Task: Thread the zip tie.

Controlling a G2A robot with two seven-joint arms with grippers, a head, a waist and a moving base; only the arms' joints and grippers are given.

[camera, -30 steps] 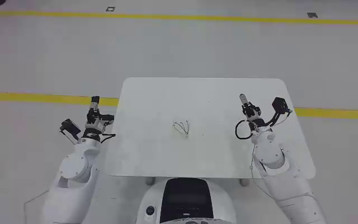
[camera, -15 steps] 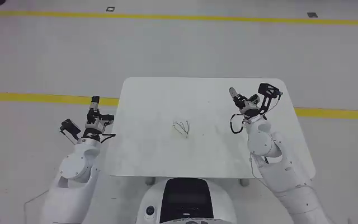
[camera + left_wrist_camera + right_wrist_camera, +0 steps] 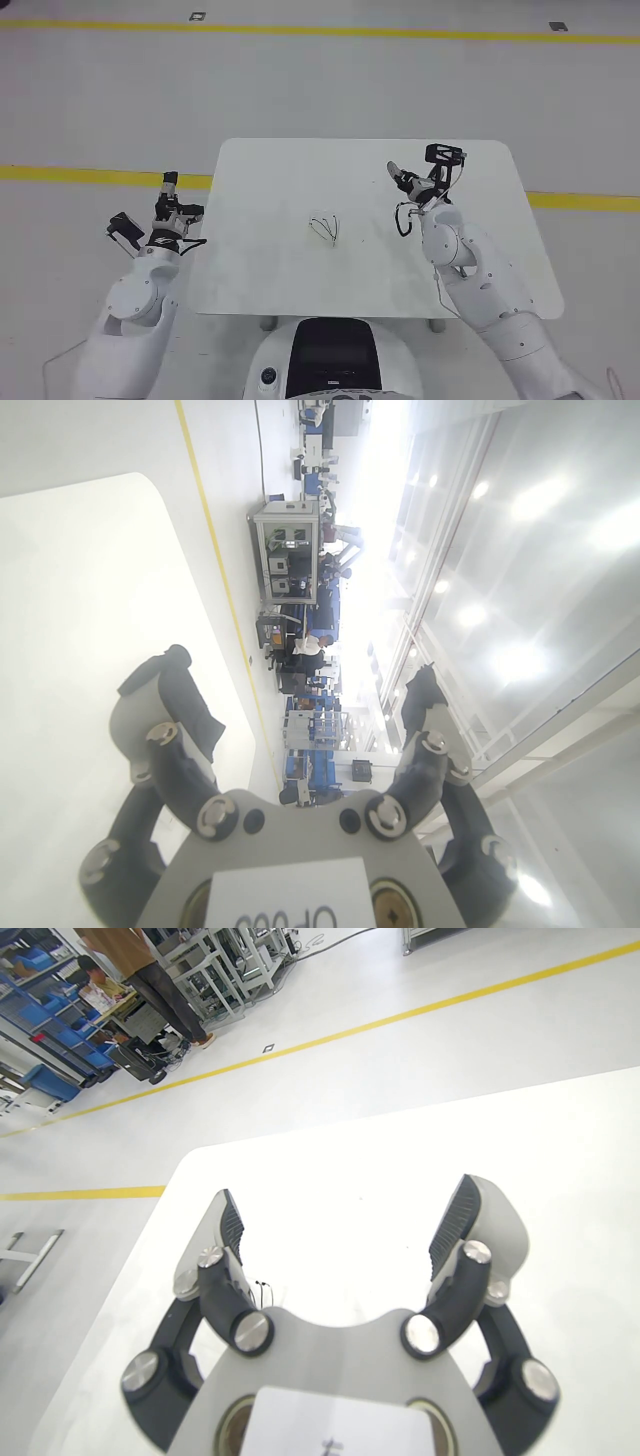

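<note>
Item: several zip ties (image 3: 324,229), thin, dark and slightly bent, fanned out in a small bunch, lying flat near the middle of the white desk (image 3: 300,180), untouched by either arm. Right gripper (image 3: 393,170): we are holding it over the desk at about 2 o'clock from the ties and well apart from them, with the fingers spread wide and nothing between them. Left gripper (image 3: 170,180): we are keeping it off the desk's edge at about 9 o'clock from the ties, fingers likewise parted and empty. Step in hand, as we are judging it: the approach for the first pick, threading not yet begun. Handling notes: we are treating the ties as slight and springy, likely to skid on the smooth desk, so we are planning a descent from directly above, with the open fingers straddling a single tie rather than the whole bunch. We are favouring a pinch at the very fingertips, close to one end, so that the other end is standing free for the left gripper. We are also expecting the desk to stop the fingers early, so the closing should be slow.
</note>
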